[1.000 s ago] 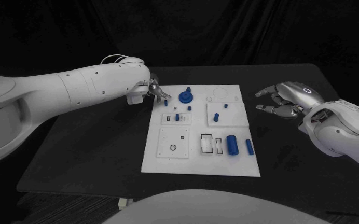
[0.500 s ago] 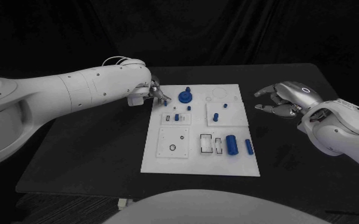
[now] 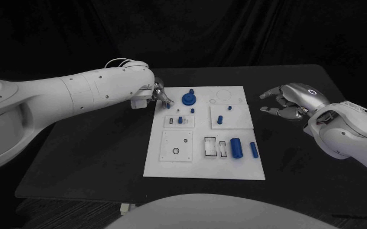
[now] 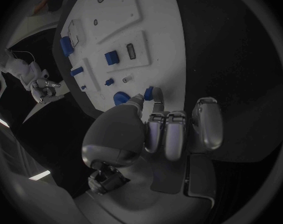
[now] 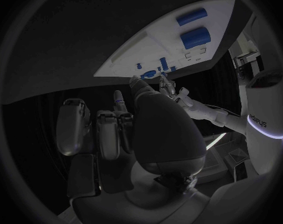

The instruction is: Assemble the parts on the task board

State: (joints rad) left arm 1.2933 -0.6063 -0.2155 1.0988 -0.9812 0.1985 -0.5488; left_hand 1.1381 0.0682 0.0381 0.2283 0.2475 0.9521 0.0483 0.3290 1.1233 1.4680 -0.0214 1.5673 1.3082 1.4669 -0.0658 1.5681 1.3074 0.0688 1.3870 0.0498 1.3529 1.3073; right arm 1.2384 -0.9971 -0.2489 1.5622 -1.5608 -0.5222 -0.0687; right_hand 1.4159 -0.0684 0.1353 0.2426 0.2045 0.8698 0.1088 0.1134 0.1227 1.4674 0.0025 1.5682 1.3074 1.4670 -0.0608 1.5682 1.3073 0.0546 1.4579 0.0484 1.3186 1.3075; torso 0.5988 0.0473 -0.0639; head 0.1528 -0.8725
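Note:
The white task board (image 3: 229, 163) lies in the middle of the black table. My left hand (image 3: 157, 95) hovers at the board's far left corner and has thumb and a finger around a small blue peg (image 4: 148, 92), not yet pinching it, just above the board (image 4: 153, 25). Close beside it stands a blue round part with a knob (image 3: 189, 100). Short blue pegs (image 3: 219, 119) stand in the raised plates. Two blue cylinders (image 3: 236, 148) lie near the right edge. My right hand (image 3: 290, 102) hangs off the board's right side, fingers loosely bent and apart, holding nothing.
Bare black tabletop (image 3: 92, 149) surrounds the board on every side. A square plate with a small ring hole (image 3: 178, 147) sits at the board's near left. Black curtain closes off the back.
My left hand has edged slightly along the board's far left corner with the peg not yet pinched. The right hand has stayed in place.

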